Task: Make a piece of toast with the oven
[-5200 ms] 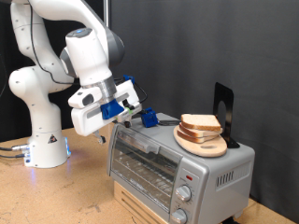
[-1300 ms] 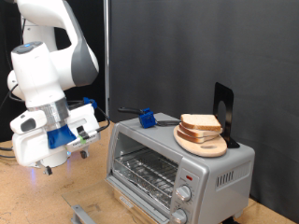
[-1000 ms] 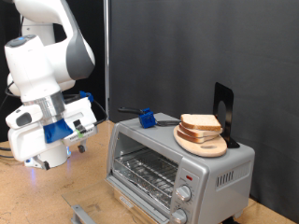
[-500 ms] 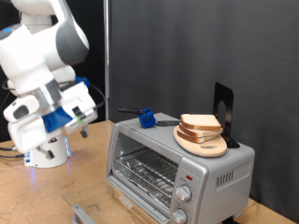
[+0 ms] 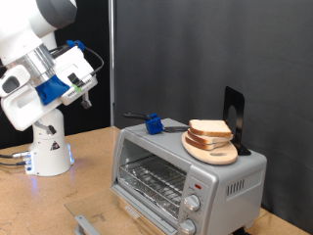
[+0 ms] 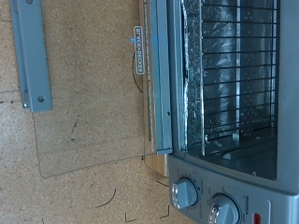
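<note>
Three bread slices, the piece of toast point(image 5: 210, 128) uppermost, are stacked on a wooden plate point(image 5: 209, 151) atop the open-doored oven point(image 5: 186, 172) at lower right, while the hand point(image 5: 80, 86), its grip indiscernible, is raised at upper left.

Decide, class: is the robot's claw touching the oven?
Apart. The exterior view shows the claw raised high at that view's left, with open air between it and the oven, whose glass door lies open.

Brushed-metal oven point(image 5: 186, 174) — matt wooden plate point(image 5: 211, 151)
</note>
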